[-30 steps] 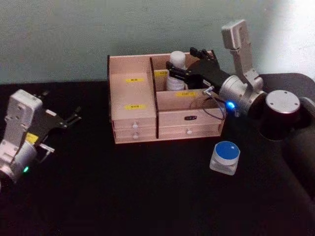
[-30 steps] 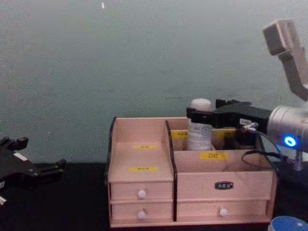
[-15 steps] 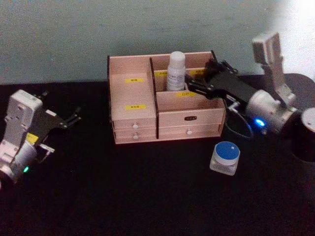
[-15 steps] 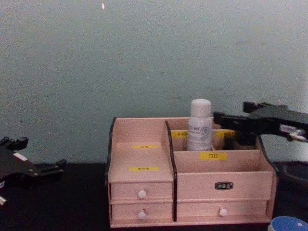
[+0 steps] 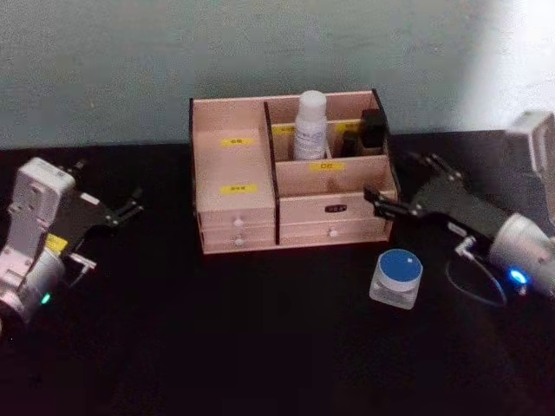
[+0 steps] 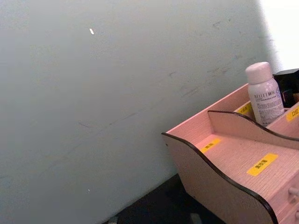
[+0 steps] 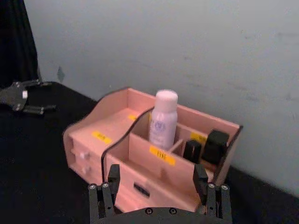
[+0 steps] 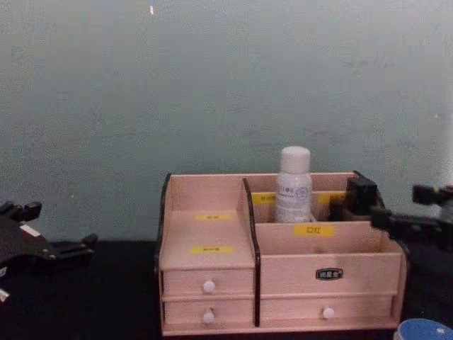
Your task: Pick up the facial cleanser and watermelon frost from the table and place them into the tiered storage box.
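Right gripper point(image 7: 157, 179) beside the tiered storage box point(image 5: 234, 221), jaws wide apart and holding nothing.

Note the facial cleanser point(image 5: 310, 126) upright in a rear compartment, and the watermelon frost point(image 5: 397, 277), judged to be the blue-lidded jar, on the table point(image 5: 260, 347) near the box's right front corner. Expect a shoved or tipped jar from an off-centre descent. Guard against a finger clipping the box's dark end panel close by. Allow for two dark blocks point(image 5: 373, 128) crowding the rear right compartment. Left gripper point(image 5: 130, 208) parked well to the left, jaws apart, empty.
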Robot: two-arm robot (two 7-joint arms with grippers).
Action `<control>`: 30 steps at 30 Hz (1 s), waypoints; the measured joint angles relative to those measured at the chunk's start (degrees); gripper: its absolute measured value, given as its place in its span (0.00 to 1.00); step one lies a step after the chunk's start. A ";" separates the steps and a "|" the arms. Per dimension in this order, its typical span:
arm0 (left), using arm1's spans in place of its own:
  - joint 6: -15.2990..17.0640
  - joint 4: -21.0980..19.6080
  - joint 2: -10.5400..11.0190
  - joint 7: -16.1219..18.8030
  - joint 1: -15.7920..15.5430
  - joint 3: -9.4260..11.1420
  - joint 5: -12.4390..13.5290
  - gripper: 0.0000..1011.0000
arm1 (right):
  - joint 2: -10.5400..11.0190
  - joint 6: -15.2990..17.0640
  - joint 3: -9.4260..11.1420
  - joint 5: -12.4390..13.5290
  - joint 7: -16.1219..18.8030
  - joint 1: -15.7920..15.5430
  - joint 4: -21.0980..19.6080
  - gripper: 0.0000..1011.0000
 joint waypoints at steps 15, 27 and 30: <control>0.00 0.00 0.00 0.00 -0.01 0.00 0.00 0.99 | 6.29 1.23 1.76 2.63 -0.57 -10.35 -6.14 0.99; 0.00 0.00 0.00 0.00 0.00 0.00 0.00 0.99 | 7.17 1.73 0.96 1.76 -1.61 -12.37 -6.22 0.99; 0.00 0.00 0.00 0.00 0.00 0.00 0.00 0.99 | 7.17 2.56 0.37 1.41 -1.60 -11.78 -5.41 0.99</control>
